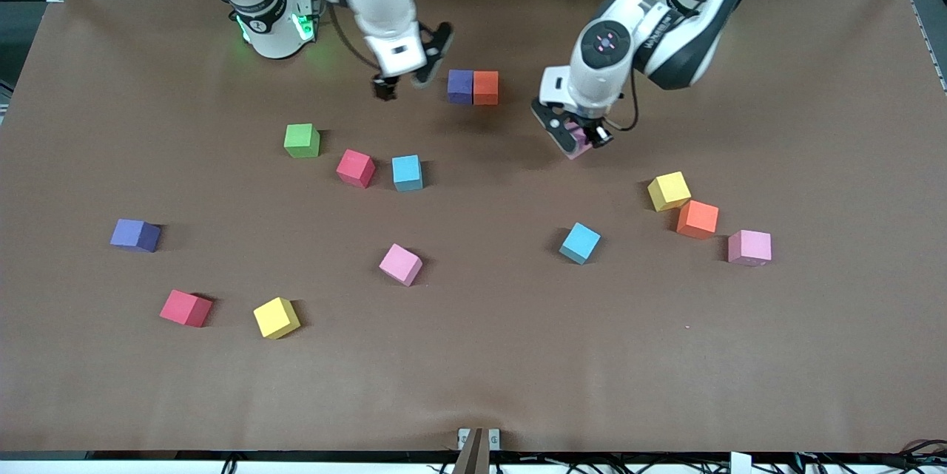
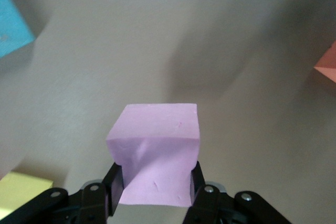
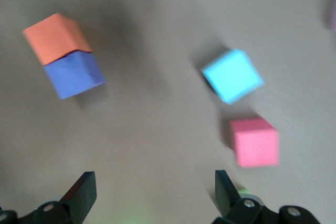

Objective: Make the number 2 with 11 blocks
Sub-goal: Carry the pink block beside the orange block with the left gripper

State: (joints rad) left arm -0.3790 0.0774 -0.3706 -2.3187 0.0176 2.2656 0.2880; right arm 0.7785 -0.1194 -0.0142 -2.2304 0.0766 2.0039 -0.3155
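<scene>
Left gripper (image 1: 571,135) carries a small matte pink foam cube (image 2: 157,150); two blocks of the digit are placed.

The left gripper's jaws are pinched on the pink cube, in the air over bare brown tabletop (image 1: 473,378) at about four o'clock from the touching pair, a matte purple cube (image 1: 459,86) and a matte orange cube (image 1: 486,87). The right gripper (image 1: 403,78) moves fast, spread and empty at about nine o'clock from that pair. Eleven more cubes lie scattered nearer the front camera. Likely risks: the cube is gripped low on its body, so it may twist on release; lowering it close could nudge the orange cube and skew the row.
</scene>
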